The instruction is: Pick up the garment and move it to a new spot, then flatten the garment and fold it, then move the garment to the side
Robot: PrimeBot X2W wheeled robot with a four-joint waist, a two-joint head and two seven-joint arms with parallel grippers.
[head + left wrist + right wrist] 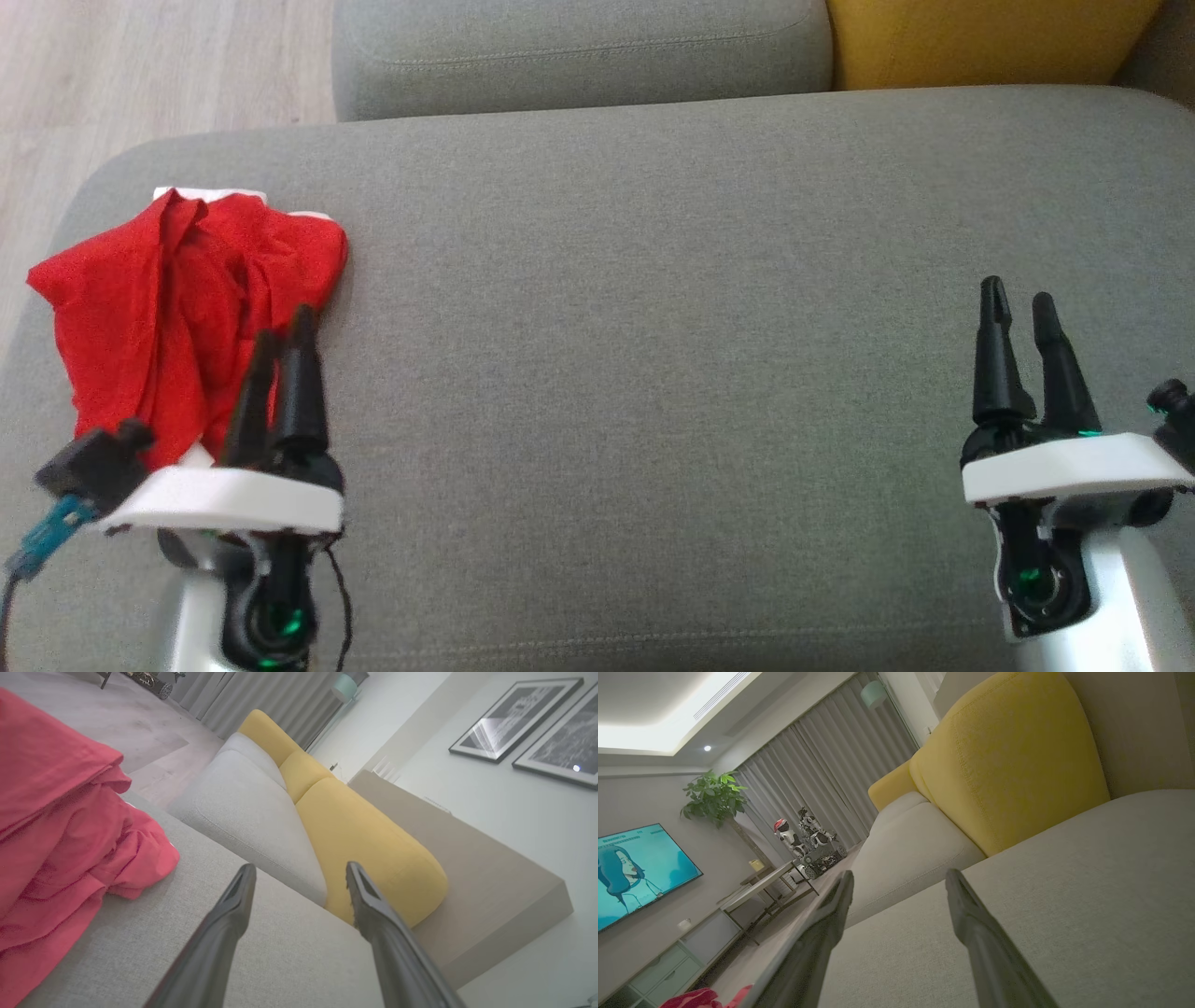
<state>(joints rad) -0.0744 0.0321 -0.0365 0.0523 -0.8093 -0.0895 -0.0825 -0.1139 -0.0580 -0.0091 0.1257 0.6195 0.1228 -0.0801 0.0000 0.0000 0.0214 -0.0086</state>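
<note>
A crumpled red garment point(177, 289) with white trim lies at the far left of the grey sofa seat point(653, 327). My left gripper point(285, 327) hovers open at its near right edge, fingertips over the cloth's lower part, holding nothing. In the left wrist view the garment point(60, 844) bulks at the left, beside the open left gripper point(301, 870). My right gripper point(1018, 299) stands open far to the right over bare seat, empty. In the right wrist view the right gripper point(899, 877) is open, and a scrap of the garment point(700, 997) peeks at the bottom left.
A grey back cushion point(579, 51) and a yellow cushion point(990, 37) line the far side of the seat. Wooden floor point(140, 75) shows past the seat's left end. The wide middle of the seat is bare fabric.
</note>
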